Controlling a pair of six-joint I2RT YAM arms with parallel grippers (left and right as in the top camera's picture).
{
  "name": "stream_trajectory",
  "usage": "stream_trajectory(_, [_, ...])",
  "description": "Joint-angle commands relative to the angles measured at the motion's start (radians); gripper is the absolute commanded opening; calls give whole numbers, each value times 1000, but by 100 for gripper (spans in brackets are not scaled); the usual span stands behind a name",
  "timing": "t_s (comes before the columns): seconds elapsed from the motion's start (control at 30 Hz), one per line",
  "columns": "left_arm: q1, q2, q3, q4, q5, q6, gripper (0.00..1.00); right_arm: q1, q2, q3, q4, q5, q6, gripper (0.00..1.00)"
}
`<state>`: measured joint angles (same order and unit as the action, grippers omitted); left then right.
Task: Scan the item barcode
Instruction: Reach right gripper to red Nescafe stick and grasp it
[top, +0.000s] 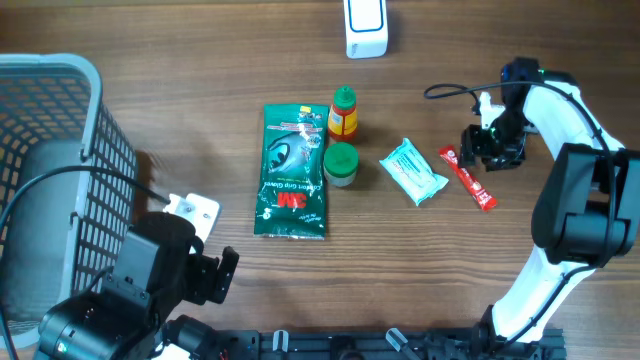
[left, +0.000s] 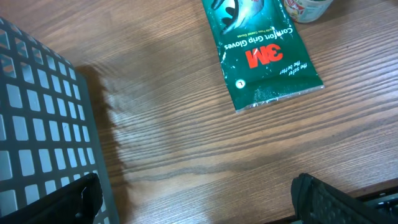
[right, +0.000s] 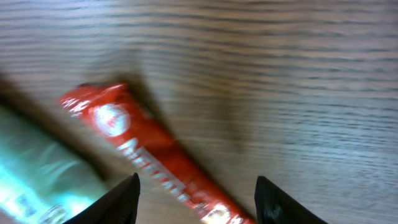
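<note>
Hovering right over the upper end of the red sachet (top: 470, 181), the right gripper (top: 492, 148) has its two fingers spread. In the wrist view the red sachet (right: 149, 146) runs diagonally into the gap of the right gripper (right: 196, 199), neither finger pinching it, so nothing is grasped. The sachet lies flat on the wooden table (top: 180, 90), just beside a pale teal packet (top: 412, 171) (only a blur at the wrist camera's lower left).

Across the table, the left gripper (top: 218, 272) hovers high near the front edge with its fingers wide apart and nothing between them, over bare wood in its own view (left: 193, 202).

On to containers: one grey mesh basket (top: 70, 110) stands at the far left, its wall filling the left wrist picture's edge (left: 43, 124); what it holds I cannot tell.

In the middle there is one green 3M glove pack (top: 292, 172), lying flat. Touching its right side are one green-lidded jar (top: 340, 163) and, just behind it, one small green-capped bottle (top: 343, 113), both upright. One white device (top: 365, 28) stands at the far edge, well apart from the sachet, with open wood between them.
</note>
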<state>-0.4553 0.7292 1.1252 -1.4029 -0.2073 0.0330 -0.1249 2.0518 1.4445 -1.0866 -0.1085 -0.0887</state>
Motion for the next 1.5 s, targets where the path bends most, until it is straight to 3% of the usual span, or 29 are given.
stream_trajectory(0.0, [4,-3,3,3,9,8,100,5,6,-71,50,81,48,59])
stream_trajectory(0.27, [4,-3,3,3,9,8,100,43,3,-114,61,-80,71,57])
stream_trajectory(0.33, [4,-3,3,3,9,8,100,43,-2,-91,76,-68,191,56])
stream_trajectory(0.4, [4,-3,3,3,9,8,100,42,-3,-66,124,32,470,57])
stream_trajectory(0.53, [4,-3,3,3,9,8,100,40,-3,-3,137,151,693,61])
stream_trajectory(0.6, [4,-3,3,3,9,8,100,41,-6,93,65,157,669,63])
stream_trajectory(0.73, [4,-3,3,3,9,8,100,69,-72,240,-37,134,454,72])
stream_trajectory(1.0, [4,-3,3,3,9,8,100,199,-71,7,91,278,290,68])
stream_trajectory(1.07, [4,-3,3,3,9,8,100,199,-71,-50,133,321,290,62])
stream_trajectory(1.17, [4,-3,3,3,9,8,100,200,-69,-76,146,344,276,45])
stream_trajectory(1.27, [4,-3,3,3,9,8,100,201,-67,-122,210,344,271,40])
stream_trajectory(1.4, [4,-3,3,3,9,8,100,201,-61,-217,291,345,270,41])
stream_trajectory(1.47, [4,-3,3,3,9,8,100,201,-61,-262,350,349,221,32])
